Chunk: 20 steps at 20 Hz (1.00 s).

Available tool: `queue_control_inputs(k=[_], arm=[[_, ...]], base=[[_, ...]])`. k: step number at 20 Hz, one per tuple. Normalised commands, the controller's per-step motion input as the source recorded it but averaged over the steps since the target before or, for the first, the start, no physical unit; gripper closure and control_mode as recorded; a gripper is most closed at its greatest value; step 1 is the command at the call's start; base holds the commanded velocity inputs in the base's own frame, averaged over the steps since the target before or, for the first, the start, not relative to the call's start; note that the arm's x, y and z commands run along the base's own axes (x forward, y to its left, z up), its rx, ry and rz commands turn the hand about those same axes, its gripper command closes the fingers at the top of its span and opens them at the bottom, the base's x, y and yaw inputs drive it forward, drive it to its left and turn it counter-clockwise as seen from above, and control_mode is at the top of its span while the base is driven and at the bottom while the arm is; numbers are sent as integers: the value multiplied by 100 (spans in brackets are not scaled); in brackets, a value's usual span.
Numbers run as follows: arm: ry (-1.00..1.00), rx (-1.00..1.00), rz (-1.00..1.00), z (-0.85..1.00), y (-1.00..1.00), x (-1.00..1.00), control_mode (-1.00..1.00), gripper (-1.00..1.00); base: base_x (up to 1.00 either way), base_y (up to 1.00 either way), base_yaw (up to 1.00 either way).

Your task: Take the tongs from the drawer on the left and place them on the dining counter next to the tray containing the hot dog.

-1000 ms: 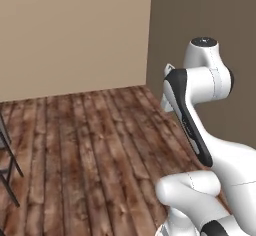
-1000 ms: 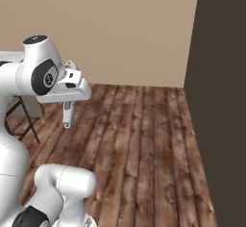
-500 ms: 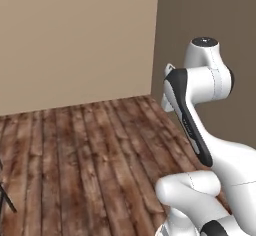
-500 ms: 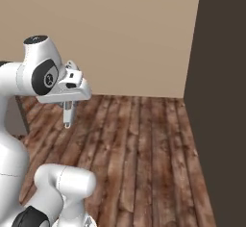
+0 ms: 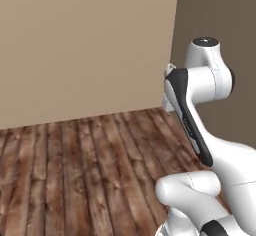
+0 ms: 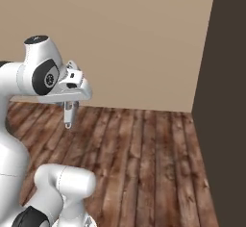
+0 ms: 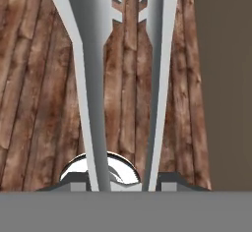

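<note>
1. While the arm is held high, a wooden floor (image 5: 75, 170) and a beige wall (image 6: 134, 38) lie ahead.
2. The tool (image 6: 68, 120) points down.
3. It is clamped on the tongs (image 7: 93, 78), whose two arms are over the floor.

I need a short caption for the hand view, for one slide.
Hand view: the tool holds the silvery tongs, arms pointing up towards the camera above the wooden floor.
</note>
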Motion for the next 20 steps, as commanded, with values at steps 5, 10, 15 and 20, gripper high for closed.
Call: queue_control_inputs(k=[5, 10, 15, 20], arm=[[0, 0, 0, 0, 0, 0, 100, 100], [0, 0, 0, 0, 0, 0, 100, 100], [0, 0, 0, 0, 0, 0, 100, 100], [0, 0, 0, 0, 0, 0, 100, 100]], base=[[100, 10, 32], [100, 3, 43], [100, 0, 51], [100, -2, 51]])
